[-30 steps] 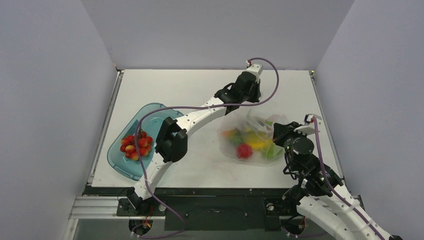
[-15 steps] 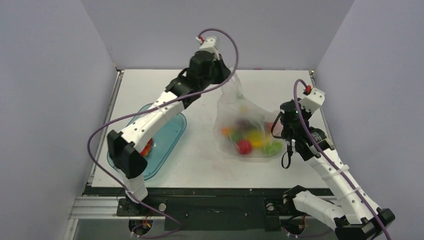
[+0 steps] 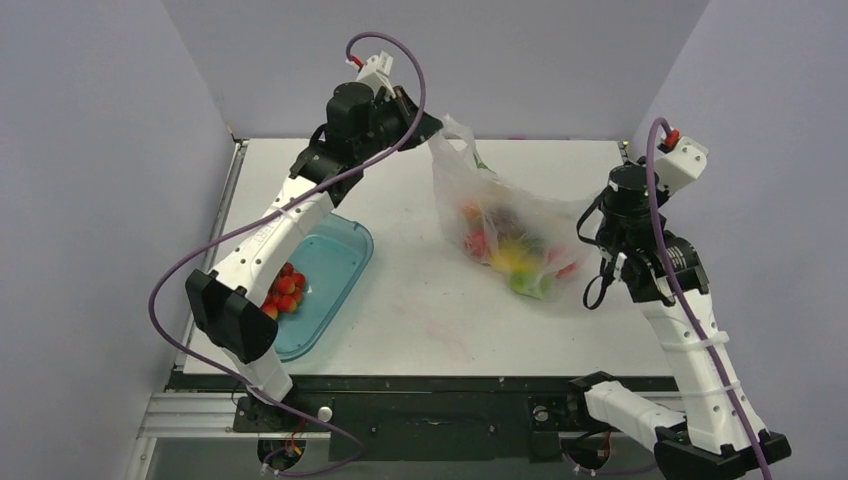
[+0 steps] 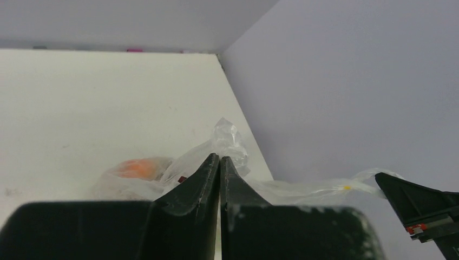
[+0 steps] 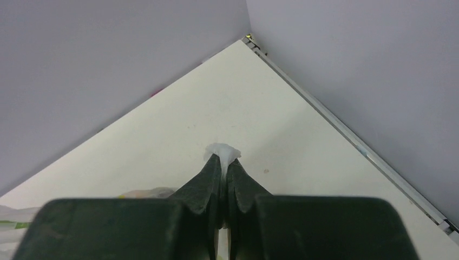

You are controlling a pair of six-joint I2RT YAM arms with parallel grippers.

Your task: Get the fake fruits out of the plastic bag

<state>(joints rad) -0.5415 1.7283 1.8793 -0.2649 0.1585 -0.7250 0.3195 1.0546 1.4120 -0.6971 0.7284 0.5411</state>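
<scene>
I have both arms raised over the counter (image 3: 420, 300), with the plastic bag (image 3: 497, 197) slung between them above its right half. My left end effector (image 3: 434, 132) is clamped on the bag's upper left corner, up toward the back wall. In the left wrist view the two fingers (image 4: 203, 179) press flat together with crinkled film bunched at their tips. My right end effector (image 3: 588, 208) is pinched on the bag's right edge. Its wrist view shows the jaws together, with a small tuft of whitish film poking out above them.

The fake fruits (image 3: 512, 250) are all inside the bag, sagging in its lowest fold as a blurred heap of red, yellow, green and orange. I cannot tell whether that fold touches the counter.

Well apart on the left lies a teal tray (image 3: 345, 262), with a cluster of red berries (image 3: 284, 292) at its near end, partly behind my left arm.
</scene>
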